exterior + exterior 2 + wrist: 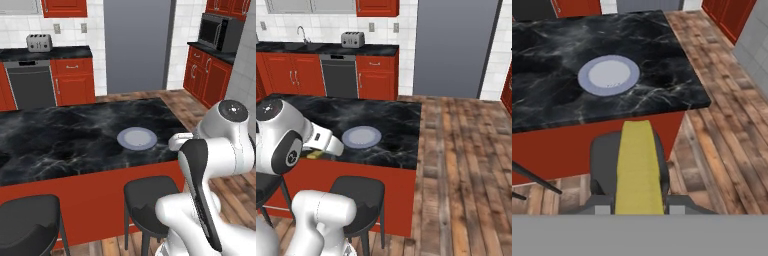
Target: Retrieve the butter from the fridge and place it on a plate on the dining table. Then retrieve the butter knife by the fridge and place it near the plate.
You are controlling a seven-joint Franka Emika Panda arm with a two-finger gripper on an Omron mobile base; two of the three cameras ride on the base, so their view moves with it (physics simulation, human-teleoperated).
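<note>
Item: butter (639, 167), pinched lengthwise in gripper (639, 202); long axis aimed at plate (608, 75); plate ahead, slightly left, on dining table (662, 85), apart.

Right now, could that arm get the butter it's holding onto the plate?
Probably yes. The claw grips the butter just short of the table edge, and nothing stands between it and the plate.

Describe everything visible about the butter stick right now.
The butter is a slim, pale-yellow rectangular stick with a matte, uniform surface. In the hand view it is clamped between the gripper fingertips, pointing lengthwise toward the plate and hanging over a dark stool, short of the dining table. Nothing else touches it.
</note>
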